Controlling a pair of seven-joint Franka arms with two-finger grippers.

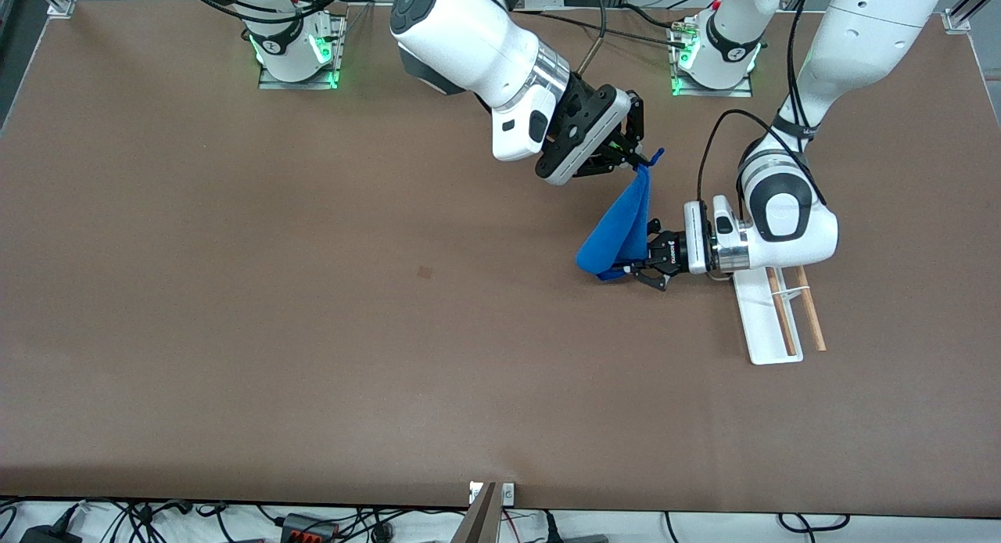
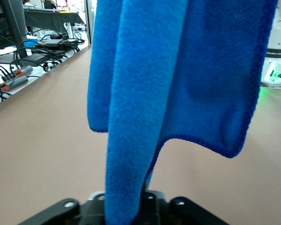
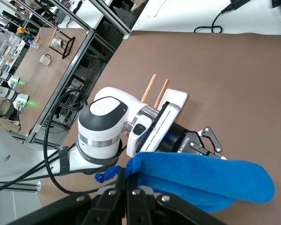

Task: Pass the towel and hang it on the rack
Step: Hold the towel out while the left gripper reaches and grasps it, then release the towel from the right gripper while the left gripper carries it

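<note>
The blue towel (image 1: pixel 622 226) hangs in the air over the table's middle. My right gripper (image 1: pixel 635 162) is shut on its top corner, and the pinch shows in the right wrist view (image 3: pixel 129 180). My left gripper (image 1: pixel 629 263) reaches in level from the rack's side, with its jaws closed against the towel's lower fold (image 2: pixel 131 140); the cloth hides the fingertips. The rack (image 1: pixel 770 324) stands on the table under the left arm's wrist, a white tray base with two wooden rods (image 1: pixel 809 308). It also shows in the right wrist view (image 3: pixel 171 101).
Both arm bases (image 1: pixel 297 50) stand along the table's edge farthest from the front camera. Cables and power strips (image 1: pixel 305 527) lie off the table's near edge. A small dark mark (image 1: pixel 425 272) is on the brown tabletop.
</note>
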